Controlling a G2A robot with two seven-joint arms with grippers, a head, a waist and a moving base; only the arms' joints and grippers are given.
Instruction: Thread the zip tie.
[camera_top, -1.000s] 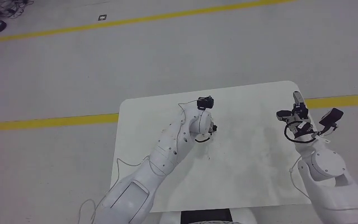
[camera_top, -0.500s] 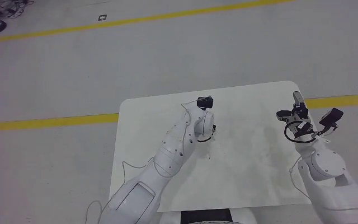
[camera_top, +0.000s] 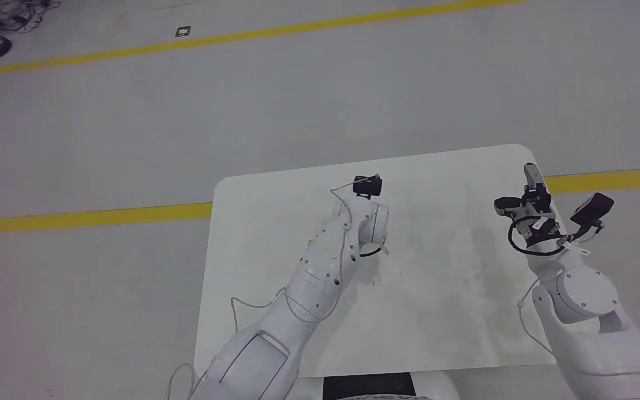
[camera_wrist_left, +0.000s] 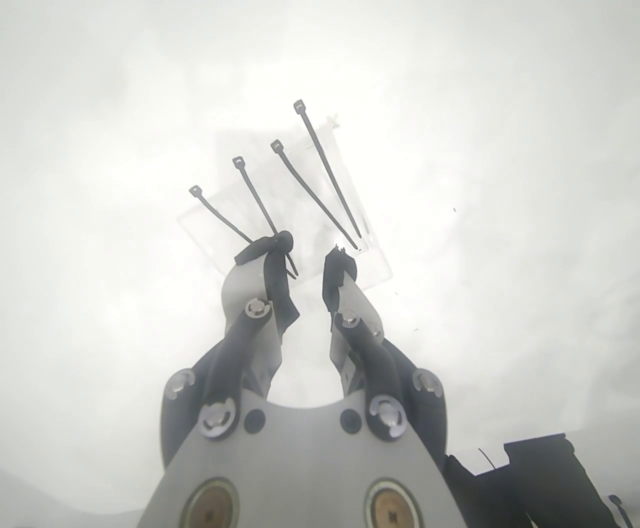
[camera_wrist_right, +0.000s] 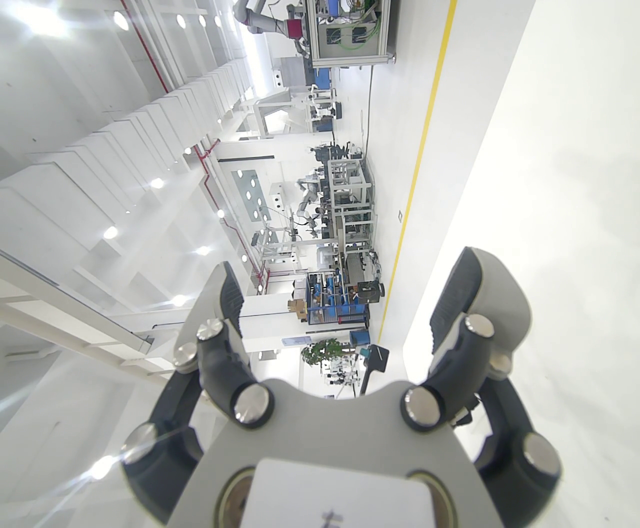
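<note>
**Left gripper poised over a row of zip ties, right gripper idle**

Top view: the left arm (camera_top: 335, 255) stretches out over the middle of the white table (camera_top: 450, 310), probably to pick a tie. The right arm (camera_top: 572, 288) sits at the table's right edge, likely waiting for its part in the threading.

Left wrist view: four black zip ties (camera_wrist_left: 312, 192) lie side by side on a clear plastic sheet (camera_wrist_left: 372, 262), heads pointing away from the gripper and tails towards it. The left gripper (camera_wrist_left: 306, 256) hangs just over those tails, its pads a little apart and clamping nothing. One pad (camera_wrist_left: 272, 245) overlaps the tail of the second tie; contact is unclear.

Right wrist view: the right gripper (camera_wrist_right: 346, 264) is spread wide and empty, pointing out past the table edge.
</note>
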